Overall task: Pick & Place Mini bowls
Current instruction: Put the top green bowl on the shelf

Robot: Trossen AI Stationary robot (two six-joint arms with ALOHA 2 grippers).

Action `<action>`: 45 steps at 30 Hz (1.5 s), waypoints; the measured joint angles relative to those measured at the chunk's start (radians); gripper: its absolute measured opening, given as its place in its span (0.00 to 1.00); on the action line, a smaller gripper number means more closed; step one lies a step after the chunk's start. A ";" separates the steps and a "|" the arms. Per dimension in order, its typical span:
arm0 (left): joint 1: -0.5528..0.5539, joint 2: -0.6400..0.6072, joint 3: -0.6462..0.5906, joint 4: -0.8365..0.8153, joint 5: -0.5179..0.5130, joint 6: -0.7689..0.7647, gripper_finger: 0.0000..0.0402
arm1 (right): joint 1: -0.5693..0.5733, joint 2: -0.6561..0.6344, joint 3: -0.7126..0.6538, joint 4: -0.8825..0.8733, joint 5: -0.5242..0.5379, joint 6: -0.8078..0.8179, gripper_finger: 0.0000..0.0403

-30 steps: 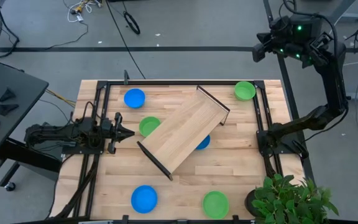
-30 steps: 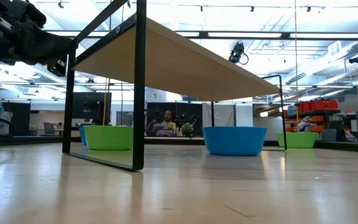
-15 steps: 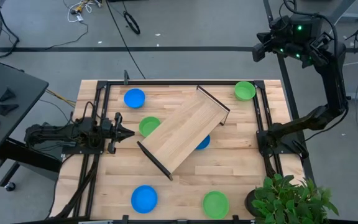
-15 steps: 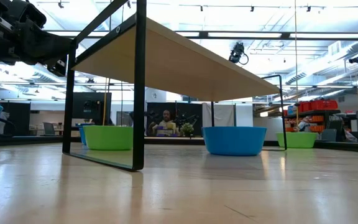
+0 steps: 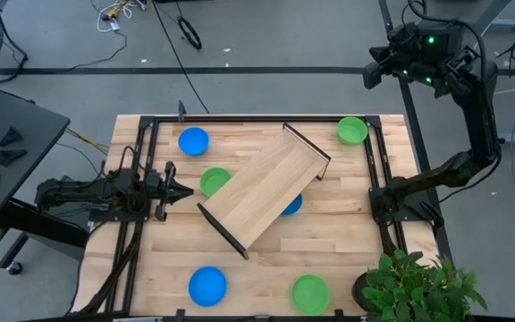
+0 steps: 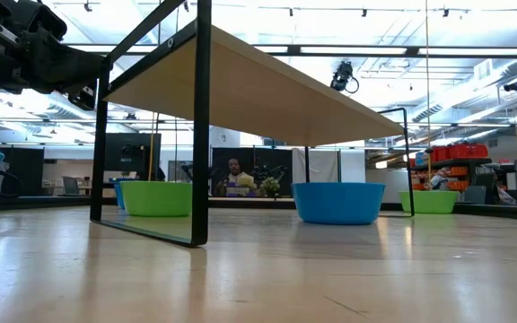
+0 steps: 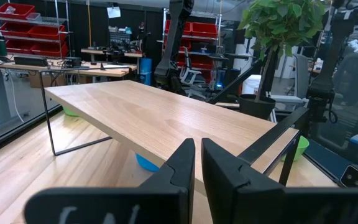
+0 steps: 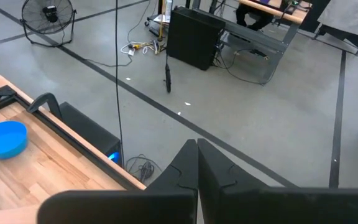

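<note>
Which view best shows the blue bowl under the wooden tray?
The low view: the blue bowl shows whole beneath the tray. The high view shows only its edge past the tray; the left wrist view shows a sliver; the right wrist view misses it.

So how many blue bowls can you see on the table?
3: one blue bowl at the far left, one at the near edge, one half-hidden under the wooden tray. More could hide there.

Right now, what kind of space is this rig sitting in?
Probably a robotics lab or workshop. Beyond the wooden table there is bare concrete floor with loose cables, shelving stacked with red bins, workbenches crowded with equipment, and a floor fan.
</note>
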 joint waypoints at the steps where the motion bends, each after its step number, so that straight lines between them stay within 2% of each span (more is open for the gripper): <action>1: 0.000 0.000 0.000 0.000 0.000 0.000 0.08 | 0.000 0.000 0.000 0.000 0.000 0.000 0.00; 4: 0.000 0.000 0.000 0.000 0.000 0.000 0.08 | 0.000 -0.002 0.000 0.000 -0.021 0.001 0.00; 11: 0.000 0.000 0.000 0.000 0.000 0.000 0.08 | 0.012 -0.002 0.000 -0.058 -0.142 0.062 0.00; 21: 0.000 0.000 0.000 0.000 0.000 0.000 0.08 | 0.194 -0.004 0.000 -0.084 -0.142 0.135 0.00; 26: 0.000 0.000 0.000 0.000 0.000 0.000 0.08 | 0.318 -0.004 -0.028 -0.075 -0.077 0.180 0.00; 33: 0.000 0.000 0.000 0.000 0.000 0.000 0.08 | 0.480 -0.003 -0.159 -0.063 -0.022 0.216 0.00; 43: 0.000 0.000 0.000 0.000 0.000 0.000 0.08 | 0.659 -0.003 -0.480 0.045 -0.018 0.317 0.00; 45: 0.000 0.000 0.000 0.000 0.000 0.000 0.08 | 0.692 -0.003 -0.542 0.072 0.010 0.348 0.00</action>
